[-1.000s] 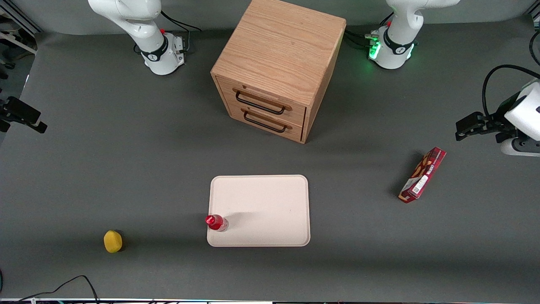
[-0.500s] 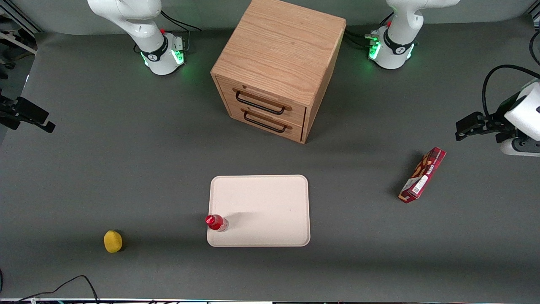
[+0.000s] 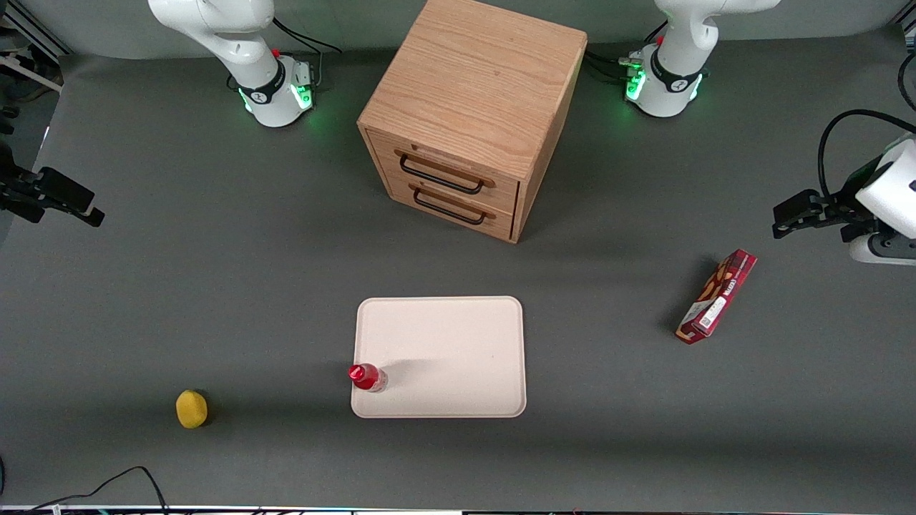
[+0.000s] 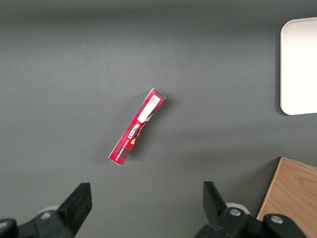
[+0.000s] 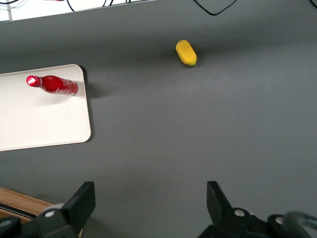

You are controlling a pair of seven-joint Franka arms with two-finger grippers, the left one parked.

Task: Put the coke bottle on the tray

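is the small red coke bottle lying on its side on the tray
No, the small red coke bottle stands upright on a corner of the cream rectangular tray, far from the open gripper.

A grey table lies under the gripper, whose fingers are spread apart. A wooden two-drawer cabinet stands well apart from it, toward the parked arm's end.

Small red coke bottle with red cap and white script; large flat cream-beige tray. Black two-finger gripper, open, above dark grey table. Yellow lemon-like object; light oak-grain wooden drawer cabinet, black handles.
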